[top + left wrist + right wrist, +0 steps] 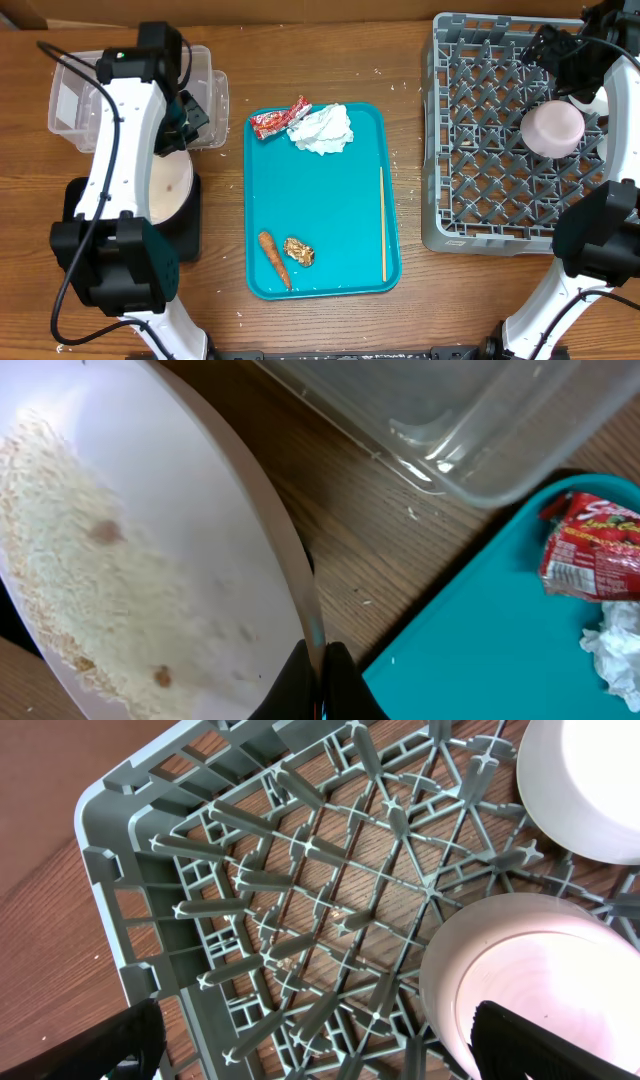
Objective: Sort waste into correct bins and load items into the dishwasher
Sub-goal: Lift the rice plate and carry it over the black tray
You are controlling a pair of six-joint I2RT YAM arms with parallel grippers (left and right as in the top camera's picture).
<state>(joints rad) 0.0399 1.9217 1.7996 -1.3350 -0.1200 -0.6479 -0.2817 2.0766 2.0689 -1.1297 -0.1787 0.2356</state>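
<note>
Pale plate (130,560) at nine o'clock, over the black tray (190,235); my left jaws are clamped on its rim. Only my left wrist view shows the rice (60,540) spread across it; overhead, my arm covers much of it. Clear tub (70,95) at ten o'clock. The teal tray (330,220) in the centre holds a wrapper (279,119), tissue (322,129), carrot (274,258) and brown lump (299,252). At two o'clock my right jaws gape empty above the grey rack (480,130). The right wrist view shows an upturned bowl (530,980) and a second white dish (585,780).
</note>
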